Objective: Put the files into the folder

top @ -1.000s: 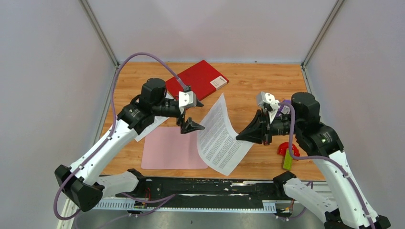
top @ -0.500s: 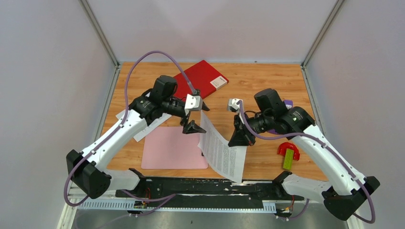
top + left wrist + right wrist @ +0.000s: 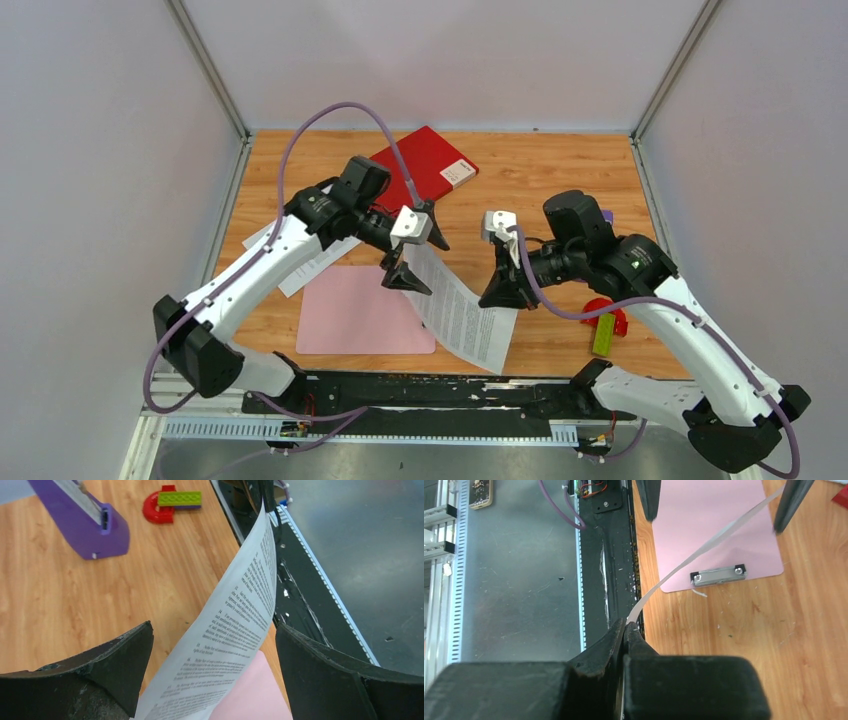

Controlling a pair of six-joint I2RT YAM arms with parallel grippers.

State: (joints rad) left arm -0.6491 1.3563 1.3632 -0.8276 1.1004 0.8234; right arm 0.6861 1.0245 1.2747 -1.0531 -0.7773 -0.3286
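A printed white sheet point(image 3: 458, 310) hangs curved above the table's front middle. My right gripper point(image 3: 500, 292) is shut on its right edge; in the right wrist view the sheet point(image 3: 704, 550) runs edge-on from the closed jaws. My left gripper point(image 3: 418, 256) is open, its jaws either side of the sheet's far end without touching it; the sheet point(image 3: 230, 630) passes between them in the left wrist view. A second printed sheet point(image 3: 300, 262) lies under the left arm. The red folder point(image 3: 420, 165) lies closed at the back, white label near its right corner.
The pink clipboard point(image 3: 360, 312) lies under the hanging sheet, its metal clip point(image 3: 718, 574) in the right wrist view. A red and green toy point(image 3: 604, 322) sits at the right. A purple object point(image 3: 87, 522) stands behind it. The black rail point(image 3: 430, 392) runs along the front edge.
The left gripper has moved a little toward the front, now straddling the sheet's far end. The right gripper, holding the sheet, moved down; the sheet hangs more steeply.
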